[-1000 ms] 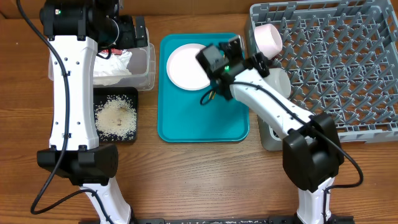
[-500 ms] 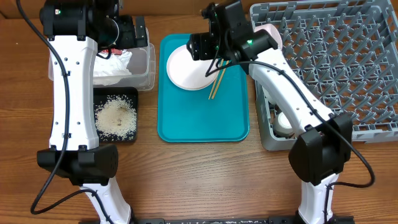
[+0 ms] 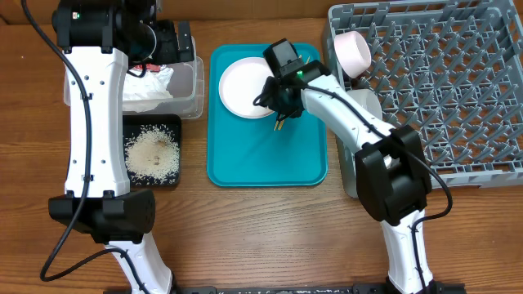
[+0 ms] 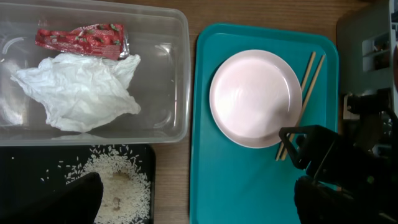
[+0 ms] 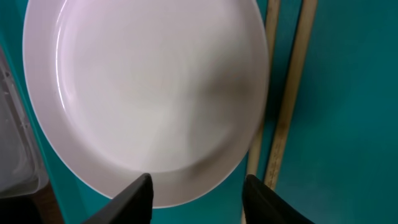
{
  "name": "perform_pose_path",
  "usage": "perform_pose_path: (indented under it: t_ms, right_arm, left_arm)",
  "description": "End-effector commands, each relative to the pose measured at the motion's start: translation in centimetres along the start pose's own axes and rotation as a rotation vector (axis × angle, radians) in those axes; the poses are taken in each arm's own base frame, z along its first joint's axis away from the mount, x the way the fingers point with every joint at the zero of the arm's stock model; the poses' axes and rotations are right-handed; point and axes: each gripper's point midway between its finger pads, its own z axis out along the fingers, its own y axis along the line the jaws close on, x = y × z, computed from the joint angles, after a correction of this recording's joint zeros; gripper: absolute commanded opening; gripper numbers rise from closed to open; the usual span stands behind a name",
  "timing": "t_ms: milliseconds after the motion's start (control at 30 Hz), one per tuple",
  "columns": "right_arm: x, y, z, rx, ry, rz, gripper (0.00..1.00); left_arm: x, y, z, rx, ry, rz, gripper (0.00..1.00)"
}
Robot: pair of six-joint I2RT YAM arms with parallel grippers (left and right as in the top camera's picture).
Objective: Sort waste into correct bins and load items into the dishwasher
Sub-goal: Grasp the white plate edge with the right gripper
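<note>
The round pale plate [image 3: 241,86] lies on the teal tray [image 3: 261,163], with the chopsticks [image 5: 289,106] alongside its right edge. My right gripper [image 3: 280,108] hangs low over that edge. In the right wrist view its jaws stand apart, one finger [image 5: 134,199] over the plate [image 5: 143,93] rim and the other over the chopsticks. My left gripper [image 4: 199,208] is wide open and holds nothing, high above the bins. The clear tub [image 4: 168,37] holds the red-and-white wrapper [image 4: 81,38] and the napkin [image 4: 78,93]. Rice [image 3: 151,153] lies in the black tray [image 3: 131,122].
The grey dish rack [image 3: 441,90] fills the right side, with a pink cup-like vessel [image 3: 353,51] at its far-left corner. The right arm's links cross the rack's left wall. Bare wooden table lies in front of the trays.
The right gripper rose, then came down onto the plate's right edge by the chopsticks, and its jaws have narrowed. The left arm has not moved.
</note>
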Motion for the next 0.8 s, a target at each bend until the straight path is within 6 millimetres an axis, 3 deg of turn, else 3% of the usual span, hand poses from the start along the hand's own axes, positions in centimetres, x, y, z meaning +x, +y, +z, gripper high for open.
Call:
perform_pose_path:
  t_ms: [0, 233, 767]
  right_arm:
    - [0.1, 0.0, -0.1, 0.025, -0.024, 0.069, 0.43]
    - [1.6, -0.4, 1.8, 0.070, -0.006, 0.106, 0.41]
    - [2.9, -1.5, 5.1, 0.104, 0.040, 0.161, 0.31]
  left_arm:
    - [-0.1, -0.2, 0.3, -0.004, 0.002, -0.008, 1.00]
    - [-0.1, -0.2, 0.3, -0.004, 0.002, -0.008, 1.00]
    - [-0.1, -0.2, 0.3, -0.003, 0.002, -0.008, 1.00]
